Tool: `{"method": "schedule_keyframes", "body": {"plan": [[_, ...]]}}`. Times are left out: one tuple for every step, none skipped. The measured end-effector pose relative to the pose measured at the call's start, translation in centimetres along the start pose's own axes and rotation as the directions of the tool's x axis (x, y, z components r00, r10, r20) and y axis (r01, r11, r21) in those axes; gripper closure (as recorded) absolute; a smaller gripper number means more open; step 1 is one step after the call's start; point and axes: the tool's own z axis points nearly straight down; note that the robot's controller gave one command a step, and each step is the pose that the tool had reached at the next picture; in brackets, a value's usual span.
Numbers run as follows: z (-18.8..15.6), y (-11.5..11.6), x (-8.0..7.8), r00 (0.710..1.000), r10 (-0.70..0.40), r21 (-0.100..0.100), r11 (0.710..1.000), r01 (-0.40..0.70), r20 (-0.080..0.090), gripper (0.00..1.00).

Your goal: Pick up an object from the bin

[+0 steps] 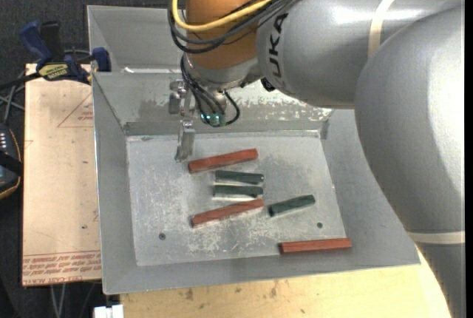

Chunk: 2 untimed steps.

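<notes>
In the camera view the gripper (182,152) hangs low at the back left of the bin (148,235), its tip just beside the left end of a red stick (222,160) that lies near the back wall. Whether it is open or closed cannot be told. In front of that stick lie two green sticks (239,177) side by side, then a second red stick (225,214), a third green stick (291,205), and a last red stick (315,245) apart at the front right.

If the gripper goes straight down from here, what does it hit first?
Likely the bin floor just left of the top red stick; the gripper might clip that stick's left end. Depth is hard to judge.
</notes>
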Motion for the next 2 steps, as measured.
{"method": "schedule_keyframes", "body": {"plan": [[-0.5, -0.1, -0.2, 1.0, 0.003, -0.001, 1.0, -0.003, 0.008, 0.0], [6.0, -4.6, 1.2, 0.996, -0.085, 0.0, 0.996, 0.085, 0.01, 0.0]]}}
